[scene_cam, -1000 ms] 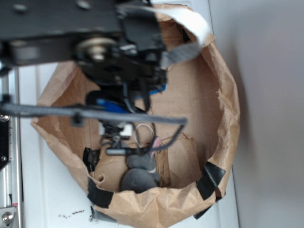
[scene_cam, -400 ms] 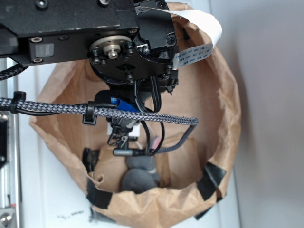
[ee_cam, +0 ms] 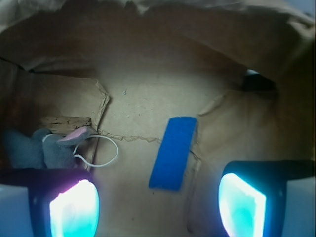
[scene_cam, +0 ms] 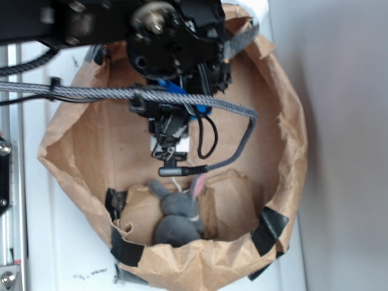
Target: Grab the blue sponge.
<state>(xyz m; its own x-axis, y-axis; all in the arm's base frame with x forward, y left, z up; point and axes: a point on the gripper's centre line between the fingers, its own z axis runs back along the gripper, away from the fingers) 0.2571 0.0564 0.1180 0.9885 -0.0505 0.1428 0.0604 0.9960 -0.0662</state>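
1. The blue sponge (ee_cam: 173,152) lies flat on the brown paper floor of a big paper-lined tub (scene_cam: 290,151), and everything else here is easiest to place from it.
2. In the wrist view it sits a little right of centre, long side running up and down, tilted slightly so its upper end leans right.
3. The gripper (ee_cam: 158,205) hangs above the sponge with its jaws spread wide apart. One glowing fingertip pad (ee_cam: 74,207) shows at lower left of the sponge, the other at lower right, and neither touches it. Nothing is between the pads but bare paper and the sponge's lower end.
4. Left of the sponge, well apart from it, lies the grey plush rabbit (ee_cam: 44,150), with a pink ear pointing toward the sponge.
5. A thin white cord loop (ee_cam: 101,150) curls on the paper between the rabbit and the sponge, closer to the rabbit.
6. From the exterior view the black arm (scene_cam: 176,48) and its braided cable (scene_cam: 121,94) cover the sponge almost entirely; only a sliver of blue peeks out beneath the wrist.
7. In that same view the rabbit (scene_cam: 176,215) rests against the tub's near wall, beside a folded paper flap (scene_cam: 227,203) and strips of black tape (scene_cam: 270,227).
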